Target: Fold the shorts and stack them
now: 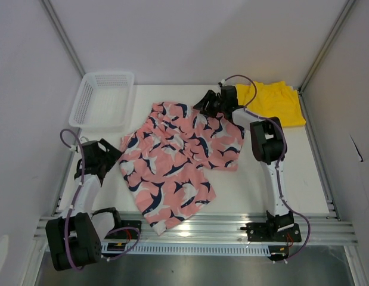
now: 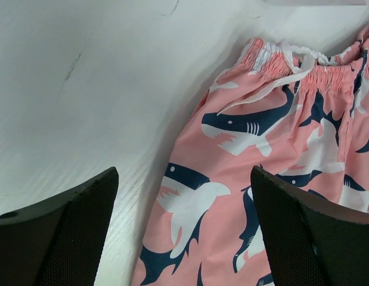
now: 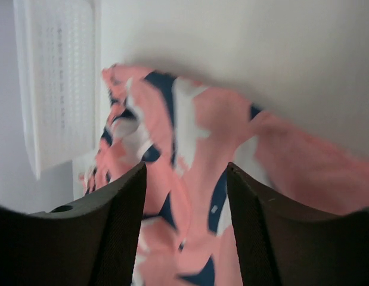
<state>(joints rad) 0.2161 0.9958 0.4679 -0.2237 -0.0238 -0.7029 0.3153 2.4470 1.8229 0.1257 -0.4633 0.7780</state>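
The pink shorts (image 1: 178, 161) with the navy-and-white print lie spread out flat across the middle of the table. The yellow shorts (image 1: 273, 101) sit bunched at the back right corner. My left gripper (image 1: 115, 156) hovers open at the left edge of the pink pair, near its waistband (image 2: 291, 68). In the left wrist view the gripper (image 2: 184, 173) has only cloth and table below its spread fingers. My right gripper (image 1: 203, 106) is over the far edge of the pink shorts (image 3: 202, 125). Its jaws stand apart around nothing in the right wrist view (image 3: 185, 167).
A white mesh basket (image 1: 104, 101) stands at the back left, also seen as a white mesh basket (image 3: 59, 77) in the right wrist view. Bare white tabletop (image 2: 83, 89) lies left of the pink pair. Metal rails frame the table's near edge (image 1: 232, 223).
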